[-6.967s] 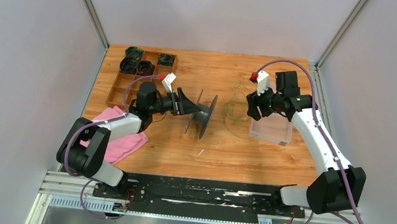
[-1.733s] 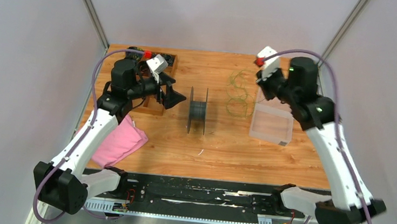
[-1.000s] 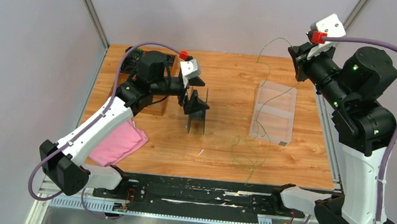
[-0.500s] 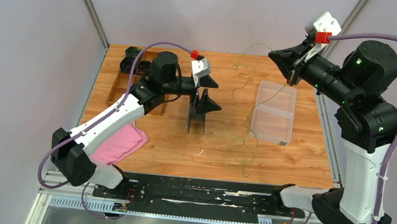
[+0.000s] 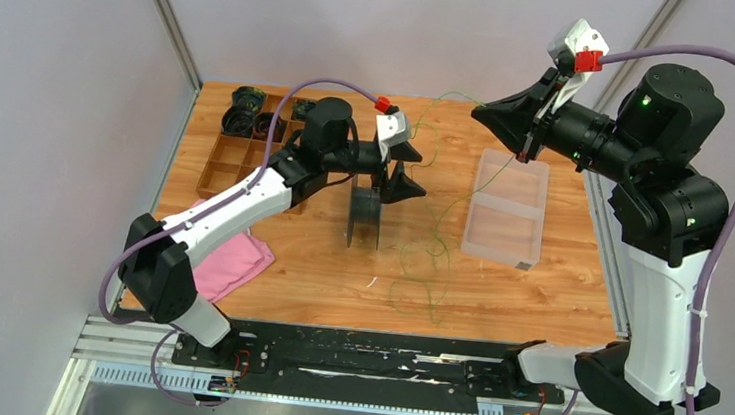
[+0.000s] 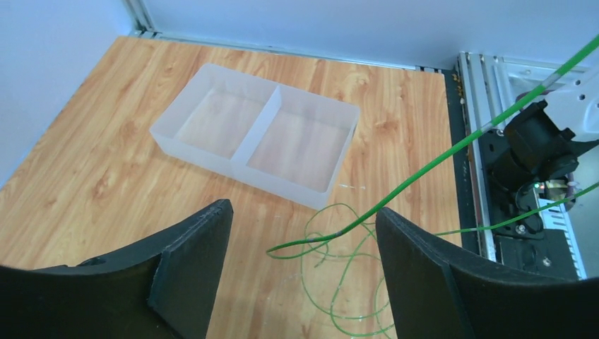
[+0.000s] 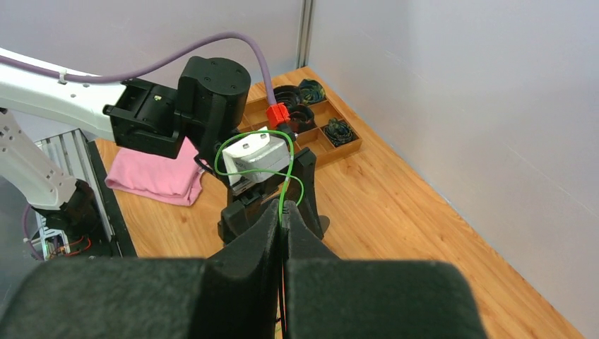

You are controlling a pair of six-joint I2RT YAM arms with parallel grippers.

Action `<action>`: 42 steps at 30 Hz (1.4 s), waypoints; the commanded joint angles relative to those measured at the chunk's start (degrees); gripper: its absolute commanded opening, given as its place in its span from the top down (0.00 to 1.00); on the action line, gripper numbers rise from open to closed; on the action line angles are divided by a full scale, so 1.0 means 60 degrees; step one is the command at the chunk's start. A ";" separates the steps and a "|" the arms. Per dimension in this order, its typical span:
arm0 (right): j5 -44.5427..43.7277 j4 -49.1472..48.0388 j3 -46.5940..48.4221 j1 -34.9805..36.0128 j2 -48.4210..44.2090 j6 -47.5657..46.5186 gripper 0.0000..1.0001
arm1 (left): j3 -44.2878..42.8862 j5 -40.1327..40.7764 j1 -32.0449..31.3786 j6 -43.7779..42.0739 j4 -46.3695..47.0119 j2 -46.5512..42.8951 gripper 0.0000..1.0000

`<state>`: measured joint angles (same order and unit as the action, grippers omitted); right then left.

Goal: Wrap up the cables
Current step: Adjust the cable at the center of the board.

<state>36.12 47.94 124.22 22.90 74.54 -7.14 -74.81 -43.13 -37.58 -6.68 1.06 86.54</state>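
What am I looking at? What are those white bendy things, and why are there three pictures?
Those are two robot arms bolted to a wooden table. One camera looks down from above. The other two sit on the arms' wrists, so you see each arm's own black jaws up close. The right arm has its jaws pinched shut on a thin green wire, held up high; the rest of the wire trails in loops on the table. The left arm has its jaws open, near a black spool. Also on the table are a clear box with two sections, a pink cloth and a wooden tray of small dark things.
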 commanded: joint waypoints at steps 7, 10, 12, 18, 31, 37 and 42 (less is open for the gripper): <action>-0.1050 -0.0270 -0.0729 -0.0070 -0.0619 0.0223 1.00 | 0.0068 -0.0407 -0.0016 0.0461 0.1094 -0.0081 0.95; -0.2479 -0.0292 -0.1121 -0.0269 -0.0825 0.0087 0.99 | 0.0107 -0.0432 0.0061 0.0070 0.0520 -0.0612 1.00; -0.3730 -0.0316 -0.1366 -0.0359 -0.0986 -0.0241 0.99 | -0.0335 -0.0267 0.0141 -0.0373 -0.0574 -0.1015 1.00; -0.7613 -0.0365 -0.1738 -0.0388 -0.1033 -0.1936 0.99 | -0.2463 0.2551 0.0170 -0.0922 -0.3159 -0.1716 1.00; -1.1882 -0.1704 -0.2352 -0.0388 -0.0904 -0.4718 0.99 | -0.6757 0.5830 0.0177 0.0719 -0.4236 -0.0957 1.00; -1.2137 -0.2037 -0.2552 -0.0381 -0.1108 -0.5338 0.99 | -0.6703 0.4601 0.0178 0.1272 -0.3911 -0.0802 1.00; -1.3041 -0.3081 -0.3265 -0.0388 -0.1247 -0.6412 0.99 | -0.5994 0.3461 0.0175 0.1277 -0.3562 -0.0779 1.00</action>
<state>-36.16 35.79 107.44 21.21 68.07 -38.89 -113.21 -15.86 -36.82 -0.38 -22.74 81.62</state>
